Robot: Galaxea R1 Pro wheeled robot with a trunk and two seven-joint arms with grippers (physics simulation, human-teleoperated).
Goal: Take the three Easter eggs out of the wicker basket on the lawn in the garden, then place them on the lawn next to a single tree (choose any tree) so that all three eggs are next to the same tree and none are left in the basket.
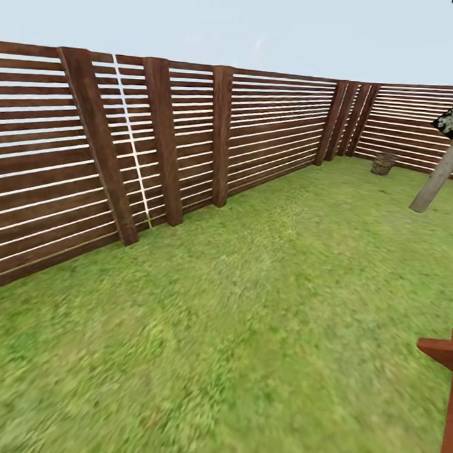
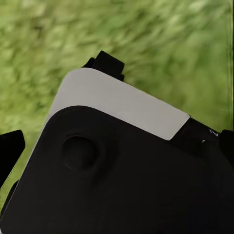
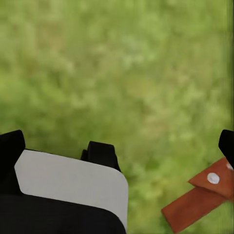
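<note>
— Claws: can you read them?
— No. Your left claw [image 2: 117,161] and right claw [image 3: 117,146] show dark fingertips at the frame edges over blurred lawn [image 1: 249,307]; wide or narrow, you cannot tell.
— And the basket?
— The wicker basket [image 1: 383,163] sits far off by the fence [image 1: 191,138], near the tree [image 1: 443,168]. A red-brown wooden frame [image 1: 445,371] stands at your right.

Lawn [image 1: 262,308]: mottled green grass with yellowish flecks. Fence [image 1: 191,138]: dark reddish-brown horizontal slats and posts, with pale light showing in thin stripes between them. Wicker basket [image 1: 383,163]: tan-brown, far off by the fence; weave too small to make out. Tree [image 1: 444,168]: pale grey-beige trunk, dark foliage speckled pale green. Wooden frame [image 1: 445,371]: red-brown. Robot body [image 2: 122,161]: black with a light grey panel. Sky: pale blue-white.
</note>
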